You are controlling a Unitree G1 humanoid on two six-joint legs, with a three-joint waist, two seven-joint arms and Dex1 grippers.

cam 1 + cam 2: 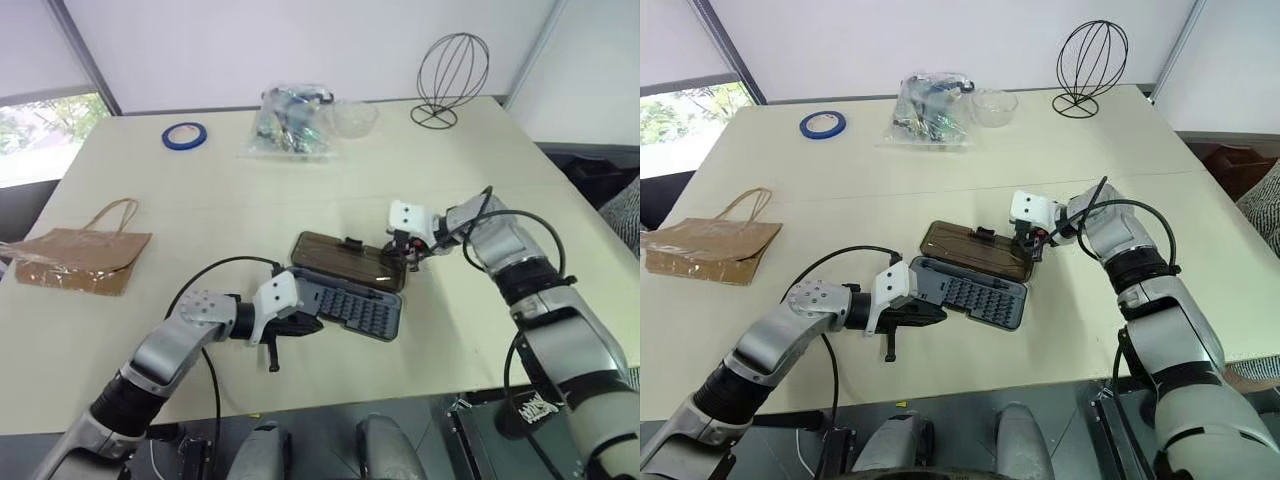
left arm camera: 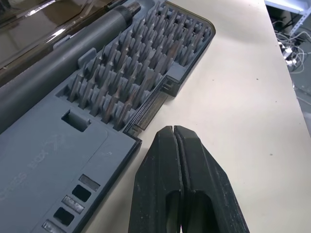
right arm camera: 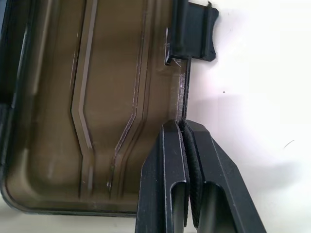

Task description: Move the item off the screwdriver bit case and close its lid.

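Screwdriver bit case (image 1: 350, 305) sits open near front-middle of the counter (image 1: 200, 200), tray w/ rows of bits facing up, lid (image 1: 345, 260) folded back flat on the far side, latch tab (image 3: 194, 31) on its far long edge. Nothing lying on tray or lid that I can see, so I judge the item-removal part done & lid closing is the step in hand. That's why my right gripper (image 3: 183, 127) is at the lid's free edge: fingers fully closed, pinching the thin rim just beside the latch tab, prob to swing the lid over on its hinge. My left gripper (image 2: 173, 133) is closed too, holding nothing, tips just beside the middle of the tray's near long edge, on the counter side; looks like it's there to brace the case so it won't slide when lid comes over; can't tell if touching. Clear plastic bag (image 1: 285, 125), blue tape roll (image 1: 184, 135), brown paper bag (image 1: 85, 255), wire stand (image 1: 450, 80) are well apart, not in the way.
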